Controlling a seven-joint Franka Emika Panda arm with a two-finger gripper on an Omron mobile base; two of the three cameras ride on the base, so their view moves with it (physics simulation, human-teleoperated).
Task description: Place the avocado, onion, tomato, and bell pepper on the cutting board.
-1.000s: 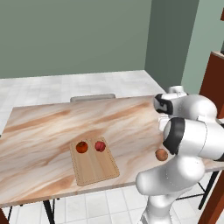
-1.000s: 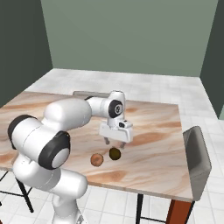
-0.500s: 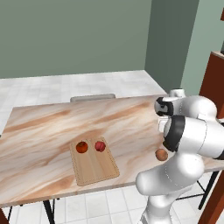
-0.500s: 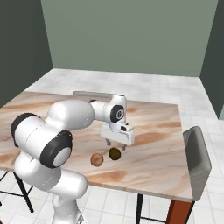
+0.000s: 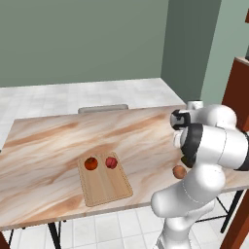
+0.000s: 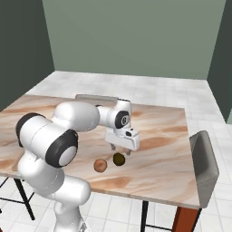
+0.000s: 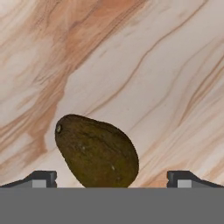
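The avocado (image 7: 96, 151) lies dark and olive-green on the marble table, right between my open gripper's (image 7: 112, 179) two fingertips (image 7: 41, 178). In the right base view my gripper (image 6: 120, 151) hangs just above the avocado (image 6: 118, 158), and the tan onion (image 6: 100, 165) rests close to its left. The onion (image 5: 179, 171) also peeks out beside my arm. The cutting board (image 5: 108, 188) lies near the table's front edge. It carries an orange-red ball (image 5: 90, 163) and a crimson one (image 5: 112, 162), the tomato and the bell pepper; which is which I cannot tell.
The marble table (image 6: 167, 154) stands in a tiled room. A grey chair (image 6: 204, 158) sits at its right end and another chair back (image 5: 103, 108) shows behind its far edge. A brown cabinet (image 5: 239, 102) stands at the right.
My gripper has come down and slightly nearer, closing in on the avocado. The avocado, the onion and the two balls on the board have stayed put.
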